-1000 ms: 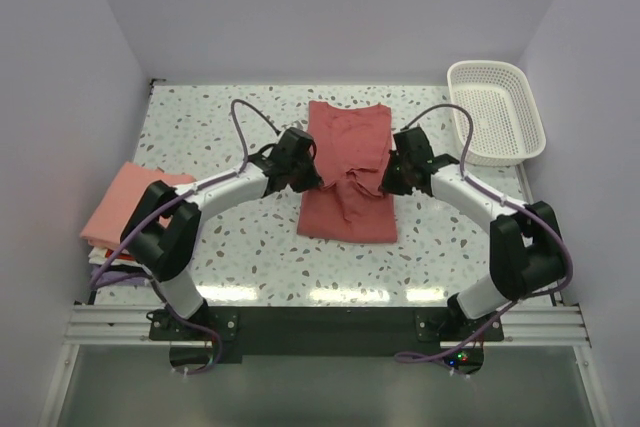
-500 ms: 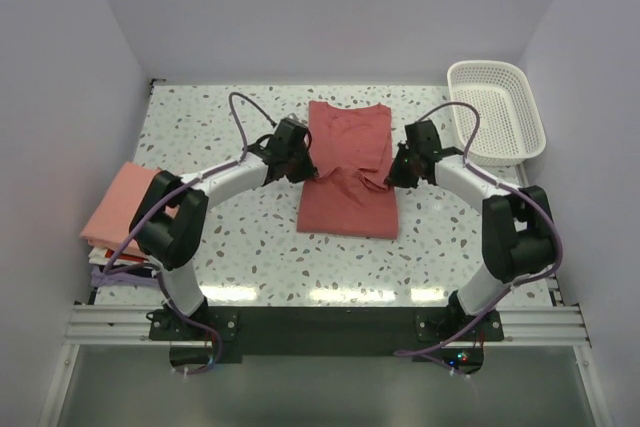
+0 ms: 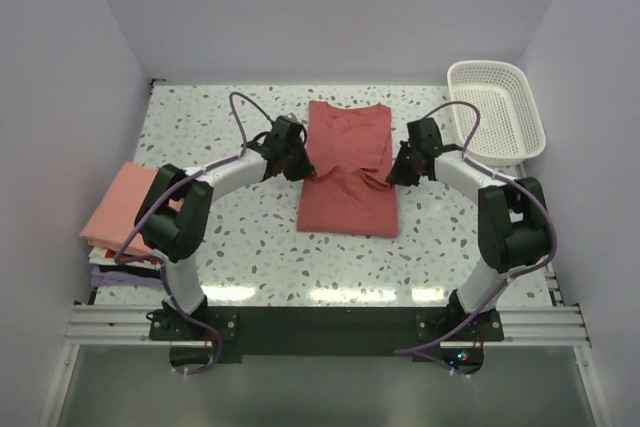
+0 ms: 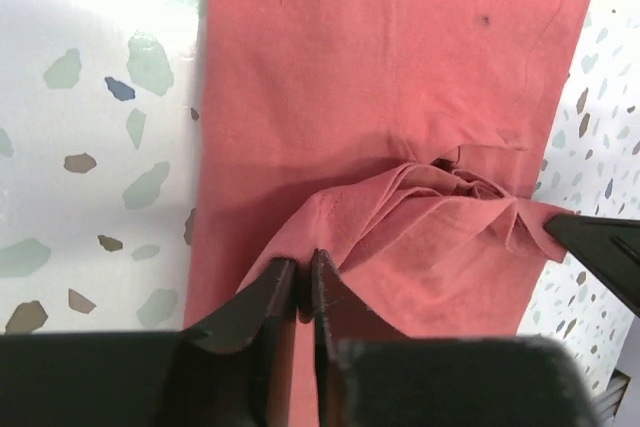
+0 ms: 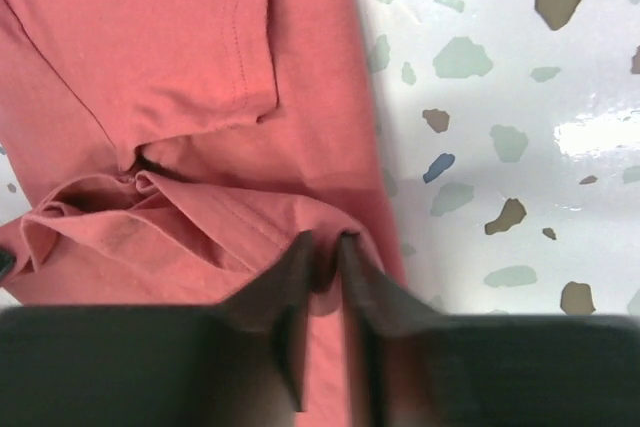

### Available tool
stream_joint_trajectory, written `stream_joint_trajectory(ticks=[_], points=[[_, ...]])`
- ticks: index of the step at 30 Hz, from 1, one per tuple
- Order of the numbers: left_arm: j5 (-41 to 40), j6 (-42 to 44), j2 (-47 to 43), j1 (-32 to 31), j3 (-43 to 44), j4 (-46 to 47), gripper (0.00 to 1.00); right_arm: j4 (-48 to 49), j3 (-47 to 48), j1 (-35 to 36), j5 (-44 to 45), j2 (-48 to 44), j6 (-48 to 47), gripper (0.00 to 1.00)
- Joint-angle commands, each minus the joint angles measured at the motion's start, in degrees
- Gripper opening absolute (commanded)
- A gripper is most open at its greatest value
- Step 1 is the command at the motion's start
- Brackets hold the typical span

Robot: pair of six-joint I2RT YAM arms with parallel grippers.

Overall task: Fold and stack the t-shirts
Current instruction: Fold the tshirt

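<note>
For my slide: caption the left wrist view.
Left tool pinching a fold of brick-red cotton t-shirt on speckled tabletop.

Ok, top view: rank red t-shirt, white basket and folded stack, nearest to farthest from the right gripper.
1. red t-shirt, centre, its right edge pinched by the right gripper.
2. white basket, far right corner.
3. folded stack, far left side.

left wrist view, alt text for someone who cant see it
The left hand pinches a raised fold of a red t-shirt on a speckled table. Bunched cloth runs across to the right hand at the frame's edge.
</note>
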Motion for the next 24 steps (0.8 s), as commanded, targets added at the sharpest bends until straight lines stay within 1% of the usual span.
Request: stream_joint_trajectory(ticks=[1, 2, 3, 4, 5, 6, 7, 10, 11, 12, 14, 15, 17, 18, 20, 21, 22, 24], points=[[4.4, 3.6, 0.2, 1.9, 2.5, 4.1, 0.19, 1.1, 3.1, -0.6, 0.2, -1.1, -1.0, 0.27], [4.5, 3.8, -0.6, 2.3, 2.2, 4.3, 0.27, 0.8, 3.2, -0.7, 0.6, -1.5, -1.2, 0.33], [4.5, 4.5, -1.1, 2.9, 1.9, 4.5, 0.45, 0.5, 3.6, -0.7, 1.0, -1.9, -1.9, 0.39], [4.5, 5.0, -1.6, 3.2, 1.3, 4.6, 0.55, 0.1, 3.7, -0.8, 1.7, -3.2, -2.3, 0.47], [4.3, 5.3, -3.0, 3.4, 1.2, 4.6, 0.61, -0.2, 3.8, -0.8, 2.3, -3.9, -2.7, 0.58], [4.0, 5.8, -3.7, 3.8, 1.0, 4.3, 0.65, -0.5, 4.2, -0.7, 2.6, -4.5, -3.4, 0.62], [3.5, 5.9, -4.4, 4.0, 0.7, 3.4, 0.66, -1.1, 4.3, -0.7, 2.8, -5.1, -3.7, 0.63], [1.0, 6.0, -7.0, 4.0, 0.3, 2.2, 0.66, -1.4, 3.5, -0.4, 2.8, -8.3, -4.1, 0.61], [1.1, 5.9, -8.1, 3.9, 0.1, 2.2, 0.65, -1.1, 2.8, -0.2, 2.7, -10.0, -4.1, 0.59], [1.1, 5.8, -8.6, 3.4, -0.6, 3.0, 0.58, -0.8, 1.1, 0.5, 2.6, -10.9, -4.1, 0.54], [1.2, 5.8, -8.8, 2.7, -0.8, 3.5, 0.47, 0.1, -0.4, 1.6, 2.5, -12.5, -4.2, 0.47], [1.4, 5.8, -8.5, 1.7, -0.4, 3.8, 0.34, 0.3, -1.6, 3.1, 2.5, -12.8, -4.5, 0.39], [1.7, 5.7, -6.7, 0.5, 0.1, 3.8, 0.23, 1.8, -2.6, 4.8, 2.5, -12.8, -4.8, 0.34], [1.7, 5.8, -5.9, -0.7, 0.9, 3.8, 0.14, 1.9, -2.5, 5.6, 2.7, -12.0, -5.1, 0.34], [2.3, 5.7, -3.2, -1.6, 1.7, 3.8, 0.07, 1.6, -2.0, 8.4, 3.2, -10.4, -5.6, 0.3], [2.7, 5.7, -2.4, -2.2, 2.2, 3.9, 0.0, 1.6, -1.9, 9.9, 3.7, -8.9, -5.7, 0.29], [3.1, 5.8, -1.5, -2.4, 2.5, 4.1, 0.0, 2.0, -2.1, 10.5, 3.9, -8.4, -5.6, 0.27], [4.5, 6.1, 1.0, -2.7, 3.3, 4.4, 0.0, 3.5, -3.9, 10.8, 3.8, -7.5, -4.9, 0.26]])
